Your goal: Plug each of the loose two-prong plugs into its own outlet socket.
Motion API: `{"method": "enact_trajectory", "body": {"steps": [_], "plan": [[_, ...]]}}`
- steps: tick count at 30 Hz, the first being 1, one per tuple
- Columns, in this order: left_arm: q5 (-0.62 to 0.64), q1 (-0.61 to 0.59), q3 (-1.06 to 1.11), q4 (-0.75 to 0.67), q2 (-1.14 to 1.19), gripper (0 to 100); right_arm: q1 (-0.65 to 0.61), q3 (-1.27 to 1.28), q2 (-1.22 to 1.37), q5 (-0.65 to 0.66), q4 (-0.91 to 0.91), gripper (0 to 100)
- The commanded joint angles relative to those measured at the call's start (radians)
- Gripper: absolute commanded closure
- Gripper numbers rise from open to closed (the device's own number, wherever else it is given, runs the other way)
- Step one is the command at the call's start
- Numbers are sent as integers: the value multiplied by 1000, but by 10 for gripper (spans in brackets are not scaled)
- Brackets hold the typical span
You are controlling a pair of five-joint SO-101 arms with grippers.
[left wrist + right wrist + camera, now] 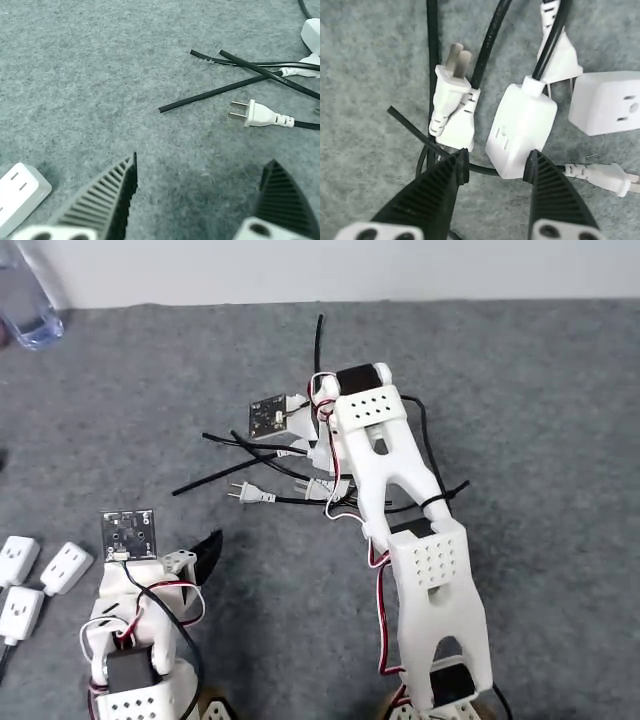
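Hovering over a white rectangular plastic outlet socket (520, 125), the right gripper (497, 166) stands spread, as does the left gripper (202, 162).

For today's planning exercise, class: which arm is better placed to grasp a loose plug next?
Right. The right gripper, open, hovers close over a white outlet socket with plugs beside it; the left gripper sits over bare carpet, plugs farther off.
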Motion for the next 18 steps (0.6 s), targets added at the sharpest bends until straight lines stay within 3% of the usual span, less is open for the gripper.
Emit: {"method": "enact_trajectory", "body": {"steps": [1,18], "plan": [[3,6,-5,-18,-18,632,4,-72,-21,9,24,805],[3,6,-5,-20,-18,632,5,-229,51,8,81,807]]}}
